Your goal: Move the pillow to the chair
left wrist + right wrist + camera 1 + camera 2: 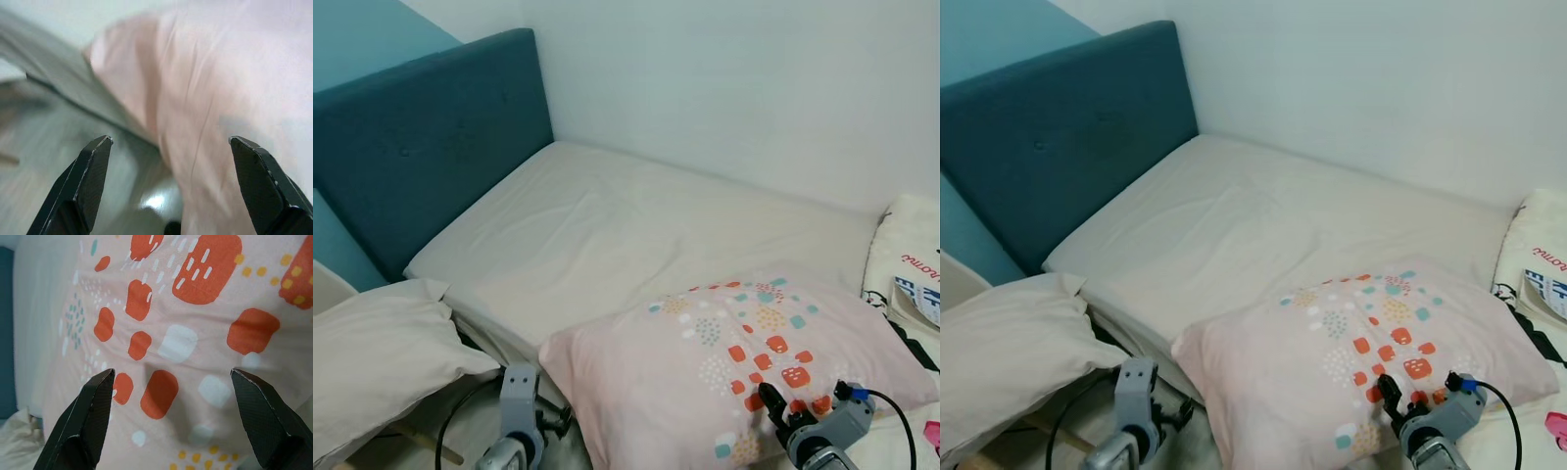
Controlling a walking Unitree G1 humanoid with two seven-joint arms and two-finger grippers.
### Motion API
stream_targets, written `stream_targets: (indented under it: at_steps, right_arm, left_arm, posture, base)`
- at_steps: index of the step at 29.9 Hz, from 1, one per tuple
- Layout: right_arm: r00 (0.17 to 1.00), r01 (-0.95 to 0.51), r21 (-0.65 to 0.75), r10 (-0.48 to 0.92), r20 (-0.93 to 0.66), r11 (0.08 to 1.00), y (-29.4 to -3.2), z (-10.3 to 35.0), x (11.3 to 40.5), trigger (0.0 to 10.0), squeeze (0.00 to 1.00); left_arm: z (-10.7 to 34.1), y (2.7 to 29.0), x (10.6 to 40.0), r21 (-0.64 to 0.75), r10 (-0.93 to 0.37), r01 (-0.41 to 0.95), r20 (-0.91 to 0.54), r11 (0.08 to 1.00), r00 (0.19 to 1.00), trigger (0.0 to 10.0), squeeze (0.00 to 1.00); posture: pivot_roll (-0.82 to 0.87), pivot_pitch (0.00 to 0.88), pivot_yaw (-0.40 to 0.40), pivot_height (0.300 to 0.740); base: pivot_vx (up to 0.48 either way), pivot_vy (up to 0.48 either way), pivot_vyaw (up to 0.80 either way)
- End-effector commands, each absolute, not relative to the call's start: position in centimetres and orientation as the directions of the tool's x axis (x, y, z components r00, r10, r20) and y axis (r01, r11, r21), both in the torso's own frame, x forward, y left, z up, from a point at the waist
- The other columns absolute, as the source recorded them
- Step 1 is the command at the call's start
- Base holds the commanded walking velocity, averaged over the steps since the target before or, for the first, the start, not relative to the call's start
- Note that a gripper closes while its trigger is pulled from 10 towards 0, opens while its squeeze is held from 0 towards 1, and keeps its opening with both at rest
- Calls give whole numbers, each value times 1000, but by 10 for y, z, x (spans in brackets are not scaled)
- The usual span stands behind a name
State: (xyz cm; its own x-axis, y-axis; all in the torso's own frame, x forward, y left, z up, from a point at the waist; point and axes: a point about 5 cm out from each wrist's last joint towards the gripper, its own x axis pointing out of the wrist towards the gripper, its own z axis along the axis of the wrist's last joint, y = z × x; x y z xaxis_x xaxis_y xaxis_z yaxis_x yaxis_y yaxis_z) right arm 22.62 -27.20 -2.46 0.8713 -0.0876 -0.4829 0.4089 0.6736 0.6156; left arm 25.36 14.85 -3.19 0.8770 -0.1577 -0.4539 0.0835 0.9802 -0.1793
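A pale pink pillow [734, 362] printed with orange, teal and white patches lies on the near edge of the bed. My right gripper [773, 403] hovers just over its near right part, open, with the orange patches [161, 391] between its fingers [93, 421]. My left gripper [553, 421] is low by the pillow's near left corner, open, and its wrist view faces the pillow's pink side [195, 98]. A plain cream pillow [372, 352] rests lower at the left, on something hidden beneath it.
The bed has a cream mattress [636, 235] and a teal headboard [421, 137] against a white wall. Printed bedding [911, 274] lies at the right edge. Black cables [460, 401] hang by the bed's near left side.
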Motion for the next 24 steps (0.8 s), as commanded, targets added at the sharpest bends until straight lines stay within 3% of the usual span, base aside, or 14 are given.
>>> stream_targets:
  at_steps: [1,12,24]
  right_arm:
    - [858,432,631,-80,-507,645,-267,-33,218,10000,0]
    - [896,387,685,-76,-438,618,-265,-28,221,10000,0]
    - [916,386,697,-164,-365,604,-283,-11,233,10000,0]
  left_arm:
    - [-31,152,254,-188,-153,75,-447,979,881,10000,0]
    - [-29,150,255,-215,-179,94,-418,972,891,10000,0]
    - [-24,147,259,-234,-212,127,-384,964,899,10000,0]
  posture:
    - [-53,47,73,656]
    - [-49,50,88,611]
    - [-40,47,100,572]
  base:
    - [0,0,0]
    - [0,0,0]
    - [0,0,0]
